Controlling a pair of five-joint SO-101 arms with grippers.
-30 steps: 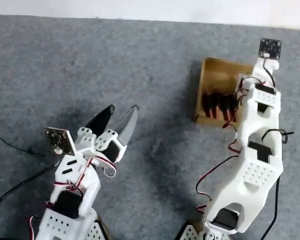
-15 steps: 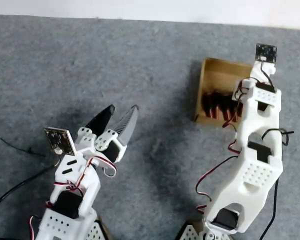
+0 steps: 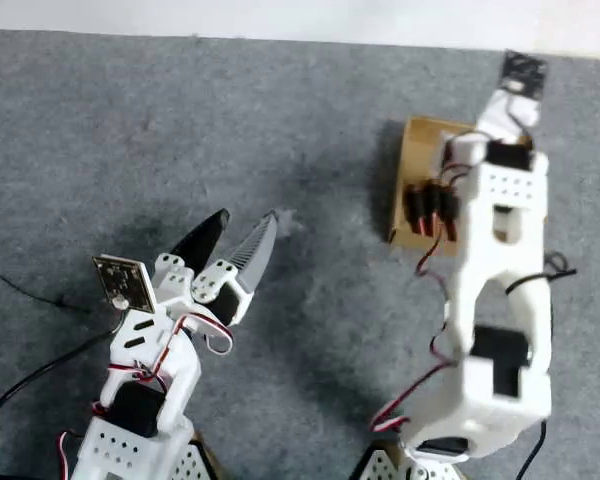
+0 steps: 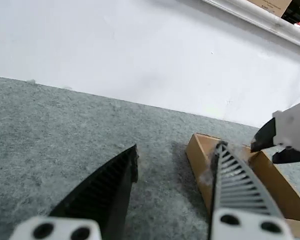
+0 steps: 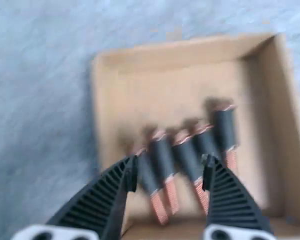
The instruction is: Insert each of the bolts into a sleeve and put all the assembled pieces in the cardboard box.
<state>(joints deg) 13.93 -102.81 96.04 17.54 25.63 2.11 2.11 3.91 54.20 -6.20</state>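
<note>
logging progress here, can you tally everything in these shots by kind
assembled bolt-and-sleeve pieces: 5, all in the box (blurred, some partly behind the jaws)
cardboard box: 1
robot arms: 2
total: 8

The box (image 3: 425, 150) is set on the bench (image 3: 130, 120), far right. The pieces (image 3: 430, 212) are laid side by side in it, toward its near wall. The right tool (image 5: 170, 164) is held above them. The left tool (image 3: 248, 216) is held over the bench, near left, well apart from the box.
</note>
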